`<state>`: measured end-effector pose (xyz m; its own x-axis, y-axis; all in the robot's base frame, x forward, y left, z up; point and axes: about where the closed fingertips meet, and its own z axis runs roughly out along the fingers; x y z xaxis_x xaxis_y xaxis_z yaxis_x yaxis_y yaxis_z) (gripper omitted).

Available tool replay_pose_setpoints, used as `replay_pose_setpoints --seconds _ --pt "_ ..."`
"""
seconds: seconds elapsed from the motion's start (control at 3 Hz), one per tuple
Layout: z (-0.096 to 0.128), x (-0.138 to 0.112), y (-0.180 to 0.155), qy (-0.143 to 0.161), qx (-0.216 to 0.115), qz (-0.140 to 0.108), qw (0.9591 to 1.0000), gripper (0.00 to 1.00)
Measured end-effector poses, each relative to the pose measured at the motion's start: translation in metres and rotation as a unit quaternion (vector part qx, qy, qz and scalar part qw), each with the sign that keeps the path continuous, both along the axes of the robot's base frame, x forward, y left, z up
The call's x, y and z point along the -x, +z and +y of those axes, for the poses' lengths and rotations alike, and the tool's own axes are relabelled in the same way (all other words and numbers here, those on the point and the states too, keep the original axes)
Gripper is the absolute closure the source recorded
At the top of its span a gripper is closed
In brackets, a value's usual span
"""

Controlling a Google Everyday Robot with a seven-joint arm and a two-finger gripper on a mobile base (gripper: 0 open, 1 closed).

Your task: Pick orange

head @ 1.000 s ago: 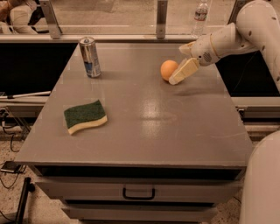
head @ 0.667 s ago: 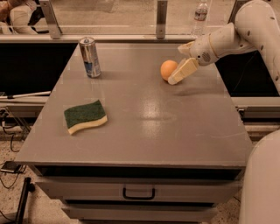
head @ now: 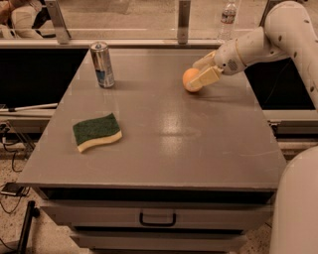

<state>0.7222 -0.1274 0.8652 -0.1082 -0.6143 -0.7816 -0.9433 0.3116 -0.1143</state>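
Observation:
The orange [head: 189, 78] sits on the grey table top [head: 164, 134] at the back right. My gripper [head: 194, 77] reaches in from the right, low over the table, and is open. Its two cream fingers [head: 204, 77] stand on either side of the orange's right half, one behind it and one in front. The orange still rests on the table. The white arm [head: 258, 42] runs off to the upper right.
A drink can [head: 102, 64] stands at the back left. A green and yellow sponge [head: 97, 132] lies front left. A water bottle [head: 227, 15] stands beyond the glass rail at the back. The robot's white body [head: 298, 203] fills the lower right.
My gripper has hardly moved, but its fingers have been closing in around the orange. The orange, can and sponge have not moved.

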Motion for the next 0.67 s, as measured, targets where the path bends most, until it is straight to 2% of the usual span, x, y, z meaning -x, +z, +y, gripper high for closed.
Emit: replay_pose_setpoints --seconds 0.67 --pt "0.0084 0.002 0.0013 0.009 -0.01 0.009 0.9999 0.83"
